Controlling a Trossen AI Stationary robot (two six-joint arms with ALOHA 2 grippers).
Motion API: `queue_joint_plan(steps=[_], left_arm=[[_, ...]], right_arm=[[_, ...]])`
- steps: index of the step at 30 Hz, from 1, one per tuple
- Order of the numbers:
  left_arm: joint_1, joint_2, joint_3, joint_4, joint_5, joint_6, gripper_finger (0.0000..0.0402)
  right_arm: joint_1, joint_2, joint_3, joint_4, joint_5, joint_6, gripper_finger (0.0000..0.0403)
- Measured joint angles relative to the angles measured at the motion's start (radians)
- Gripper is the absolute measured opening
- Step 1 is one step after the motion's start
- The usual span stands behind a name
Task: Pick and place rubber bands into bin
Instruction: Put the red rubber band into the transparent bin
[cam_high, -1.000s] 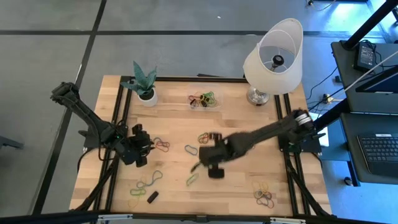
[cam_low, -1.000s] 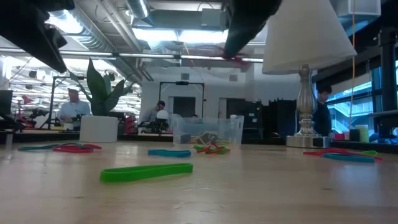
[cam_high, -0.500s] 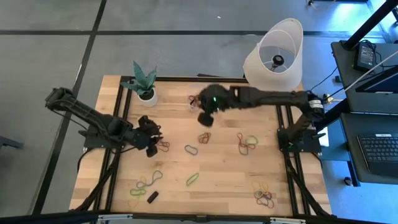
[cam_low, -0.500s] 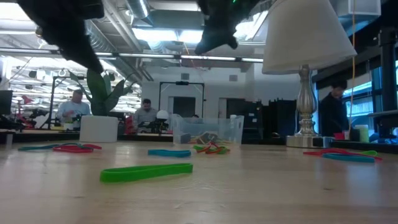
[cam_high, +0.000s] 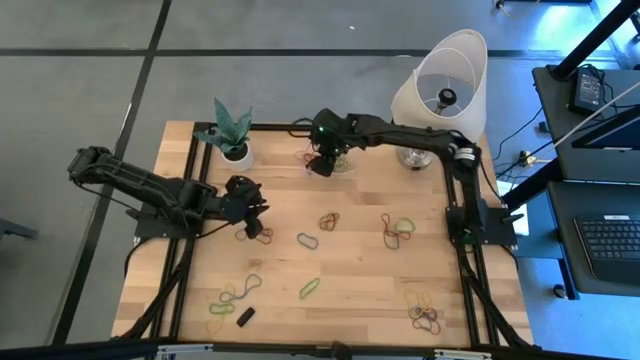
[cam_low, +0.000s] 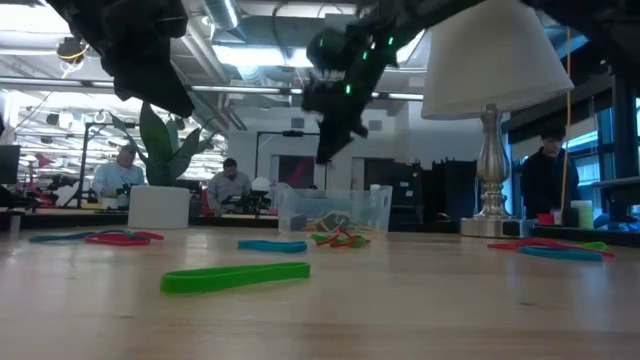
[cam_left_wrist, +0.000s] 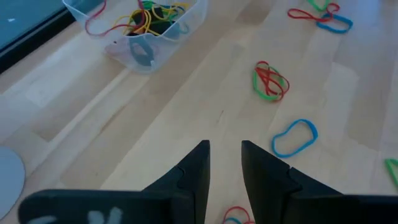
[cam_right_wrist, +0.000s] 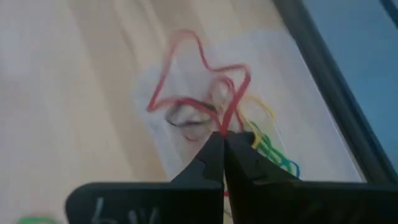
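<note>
Surface: pale wood planks (cam_high: 360, 280) in a black frame, carrying a white lamp (cam_high: 440, 90) and a potted plant (cam_high: 232, 135).
Room: grey floor; people sit at desks beyond, seen in the low view.
Bin: clear bin (cam_high: 330, 160) at the far edge, bands inside.
Rubber bands: clusters (cam_high: 398, 228) scattered across the surface.
Right gripper (cam_high: 322, 165): over the bin, fingers clenched on a red rubber band (cam_right_wrist: 186, 99).
Left gripper (cam_high: 255, 225): raised near a cluster, fingers slightly parted, grasping nothing.

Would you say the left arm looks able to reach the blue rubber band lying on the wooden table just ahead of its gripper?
Probably yes. The left gripper has its fingers slightly apart and holds nothing, and the blue rubber band lies flat on bare wood a little ahead of it, apart from the red and green bands, with nothing in between.
</note>
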Motion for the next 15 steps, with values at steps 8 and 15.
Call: queue_joint_plan(steps=[8,15], left_arm=[[0.001,0.0,0.0,0.0,0.0,-0.077,0.0086],[0.001,0.0,0.0,0.0,-0.005,-0.081,0.0086]], right_arm=[[-0.064,0.082,0.001,-0.073,0.009,-0.017,0.0],[-0.091,0.092,0.0,-0.147,0.075,-0.045,0.0]])
